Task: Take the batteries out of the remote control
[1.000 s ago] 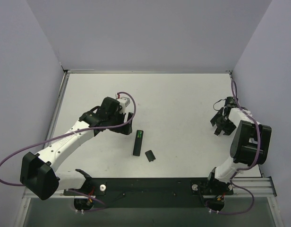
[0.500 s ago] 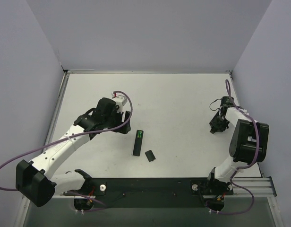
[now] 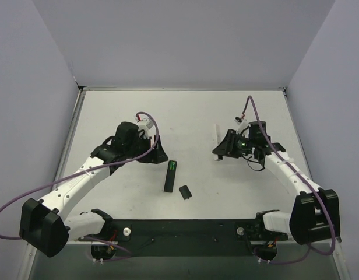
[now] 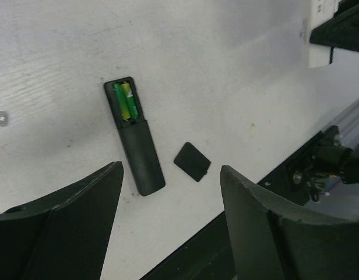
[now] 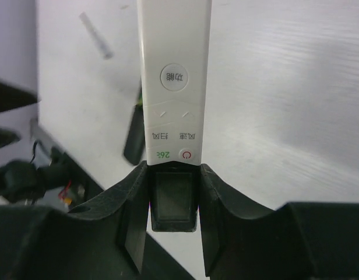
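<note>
The black remote control (image 3: 170,175) lies in the middle of the table, its slot open with two green batteries (image 3: 172,165) in the far end. The left wrist view shows the remote (image 4: 137,153) and batteries (image 4: 126,100) clearly. My left gripper (image 3: 157,153) is open and empty, just left of the remote's far end and above the table (image 4: 168,233). My right gripper (image 3: 222,149) is shut on a long white stick with buttons (image 5: 175,76), gripping its dark end (image 5: 172,192), to the right of the remote.
The small squarish black cover piece (image 3: 184,192) lies right of the remote's near end, also in the left wrist view (image 4: 192,161). The black rail (image 3: 185,228) runs along the table's near edge. A small grey strip (image 5: 95,36) lies on the table.
My right arm has swung from the far right edge in toward the table's middle. My left gripper has shifted a little nearer the remote.
</note>
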Robot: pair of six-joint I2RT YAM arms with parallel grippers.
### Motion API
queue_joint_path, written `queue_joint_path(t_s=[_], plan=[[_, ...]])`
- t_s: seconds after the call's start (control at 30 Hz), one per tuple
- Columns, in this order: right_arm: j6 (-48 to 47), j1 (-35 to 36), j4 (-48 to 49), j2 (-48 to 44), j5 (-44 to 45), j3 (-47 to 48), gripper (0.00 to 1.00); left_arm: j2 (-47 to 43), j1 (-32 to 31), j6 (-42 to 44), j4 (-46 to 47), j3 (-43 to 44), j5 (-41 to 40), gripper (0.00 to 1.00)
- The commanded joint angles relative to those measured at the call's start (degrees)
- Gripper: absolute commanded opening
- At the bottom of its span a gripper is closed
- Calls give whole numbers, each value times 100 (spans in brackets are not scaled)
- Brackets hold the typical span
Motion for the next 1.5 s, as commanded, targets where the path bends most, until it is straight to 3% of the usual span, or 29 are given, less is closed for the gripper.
queue_joint_path(t_s=[0.0,0.17,0.37,0.5,0.77,1.13,1.37,1.43,1.47], plan=[[359,732,1262,-726,-1834,-286,10,-227,112,-1254,1921,-500,1646,77],[1651,1504,3465,-1315,-2230,-920,11,-51,165,-2741,4773,-1152,2780,76],[2101,1936,3795,-1544,-2064,-991,10,-16,165,-3552,6378,-1443,3010,77],[2531,2156,4411,-1553,-2134,-1079,10,-16,156,-3622,6679,-1487,3045,80],[2646,2429,4490,-1422,-2161,-973,10,28,156,-3807,7101,-1548,3010,80],[2672,2684,4631,-1228,-2134,-929,10,239,156,-4202,7584,-1636,3116,72],[2638,2719,4605,-1184,-2135,-947,11,344,165,-4430,7848,-1707,3133,58],[2524,2710,4430,-1193,-2091,-956,12,379,165,-4466,7875,-1750,3125,42],[2471,2710,4351,-1219,-2056,-930,13,388,165,-4492,7875,-1785,3107,29]])
